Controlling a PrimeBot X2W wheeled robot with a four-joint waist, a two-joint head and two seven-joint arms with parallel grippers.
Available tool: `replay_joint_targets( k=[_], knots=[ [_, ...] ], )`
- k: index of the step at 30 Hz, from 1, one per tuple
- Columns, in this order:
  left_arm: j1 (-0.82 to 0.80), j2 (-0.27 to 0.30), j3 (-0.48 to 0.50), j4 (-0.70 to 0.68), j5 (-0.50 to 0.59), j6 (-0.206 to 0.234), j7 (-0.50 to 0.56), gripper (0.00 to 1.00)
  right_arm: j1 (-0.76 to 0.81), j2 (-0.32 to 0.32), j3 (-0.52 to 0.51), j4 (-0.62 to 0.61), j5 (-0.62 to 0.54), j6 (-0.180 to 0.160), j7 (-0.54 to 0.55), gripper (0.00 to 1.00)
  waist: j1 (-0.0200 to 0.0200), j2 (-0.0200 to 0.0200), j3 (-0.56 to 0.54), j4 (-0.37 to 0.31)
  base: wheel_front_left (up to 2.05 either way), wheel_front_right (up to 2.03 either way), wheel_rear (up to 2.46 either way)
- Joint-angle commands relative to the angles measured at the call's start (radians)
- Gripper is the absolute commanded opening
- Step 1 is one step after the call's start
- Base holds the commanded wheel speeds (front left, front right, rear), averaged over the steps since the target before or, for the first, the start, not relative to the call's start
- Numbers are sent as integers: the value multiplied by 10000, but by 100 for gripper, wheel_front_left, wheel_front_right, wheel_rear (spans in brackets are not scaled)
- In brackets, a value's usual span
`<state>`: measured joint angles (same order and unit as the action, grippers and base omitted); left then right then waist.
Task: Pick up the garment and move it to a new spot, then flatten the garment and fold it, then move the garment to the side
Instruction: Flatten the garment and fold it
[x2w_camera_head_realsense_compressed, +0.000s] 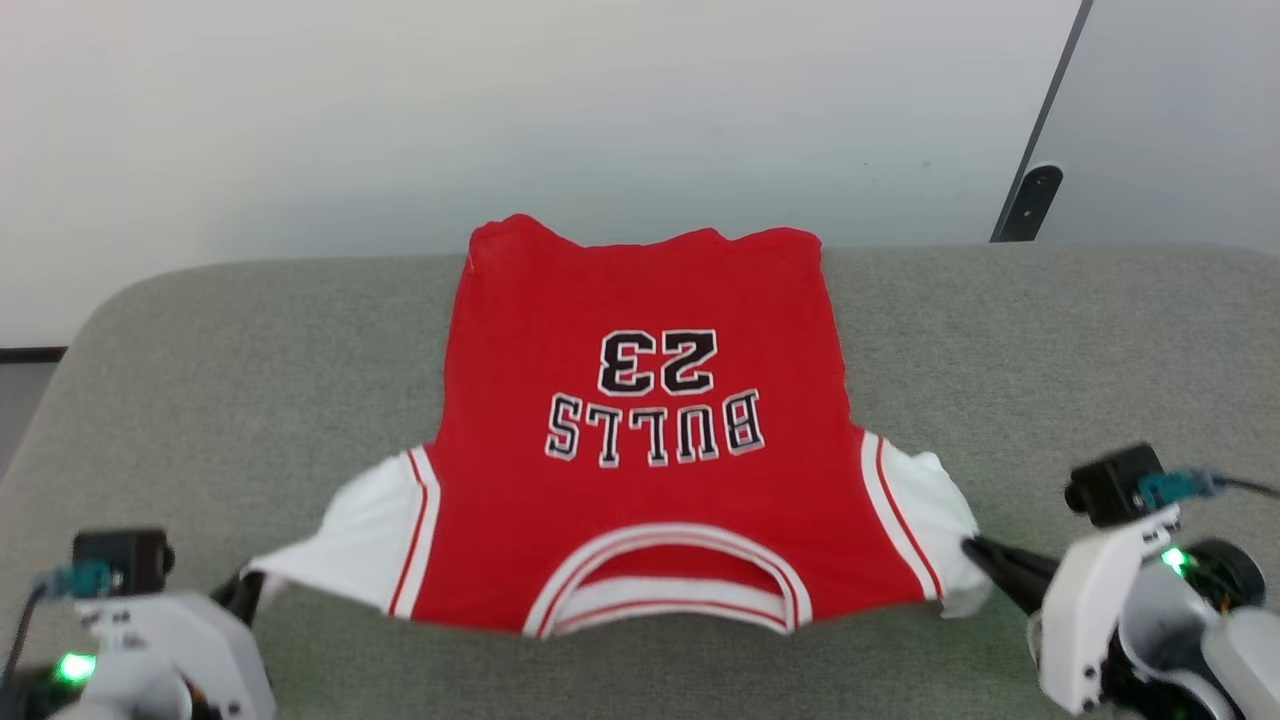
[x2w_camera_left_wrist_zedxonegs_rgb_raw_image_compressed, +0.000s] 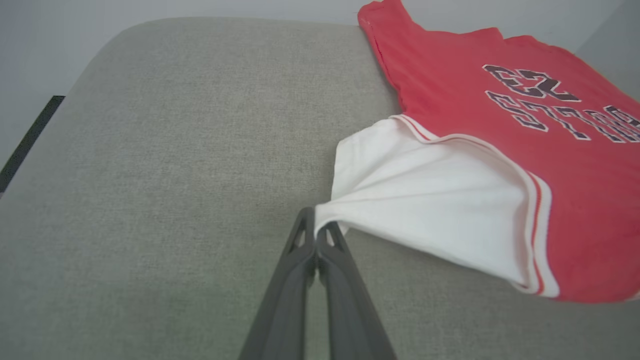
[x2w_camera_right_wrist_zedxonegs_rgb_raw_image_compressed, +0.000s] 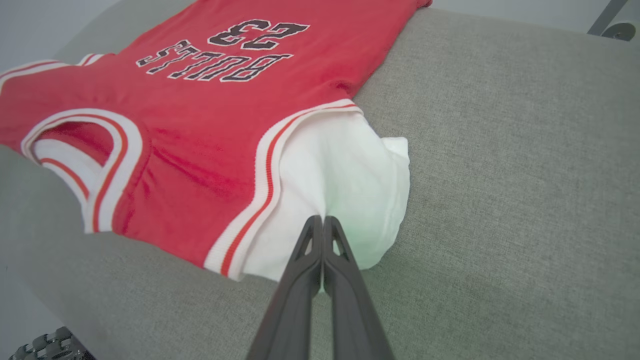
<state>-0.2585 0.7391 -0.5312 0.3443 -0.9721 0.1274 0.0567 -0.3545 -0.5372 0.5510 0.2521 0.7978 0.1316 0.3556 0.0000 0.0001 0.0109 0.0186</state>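
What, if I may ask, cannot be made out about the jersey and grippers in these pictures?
Underside of the garment: covered by its own printed top layer, every view.
Left wrist view: the far sleeve and the lettering's end are cut off by the right edge.
Wrist views: how much sleeve cloth the left gripper and right gripper pinch is hidden inside each shut grip.
Head view: the dark post is cut off by the top edge.

Bare grey tabletop (x2w_camera_head_realsense_compressed: 250, 340) lies open at frame left and right; the garment (x2w_camera_head_realsense_compressed: 640, 470) covers the centre.
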Motion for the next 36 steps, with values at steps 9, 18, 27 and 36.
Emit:
replay_joint_targets(
  k=[9,18,27,36],
  knots=[
    [3112,896,878,-3472,-714,1972,-518,0,2607,118,-1917,-1947,-504,-19,1265,0,0,-1,224,14,0,0,0],
    [4509,994,1351,-4700,-1103,2581,-1079,0,3902,812,-3140,-3247,-1237,-17,2258,0,0,-1,585,-90,0,0,0],
    [4032,681,1008,-4206,-983,2379,-895,0,3436,1017,-2886,-3044,-2064,-17,3100,0,0,-1,880,-265,0,0,0],
    [3129,-202,122,-3051,-720,2044,-463,0,2544,1316,-2116,-1674,-2514,-17,4050,0,0,-1,961,-371,0,0,0]
  ],
)
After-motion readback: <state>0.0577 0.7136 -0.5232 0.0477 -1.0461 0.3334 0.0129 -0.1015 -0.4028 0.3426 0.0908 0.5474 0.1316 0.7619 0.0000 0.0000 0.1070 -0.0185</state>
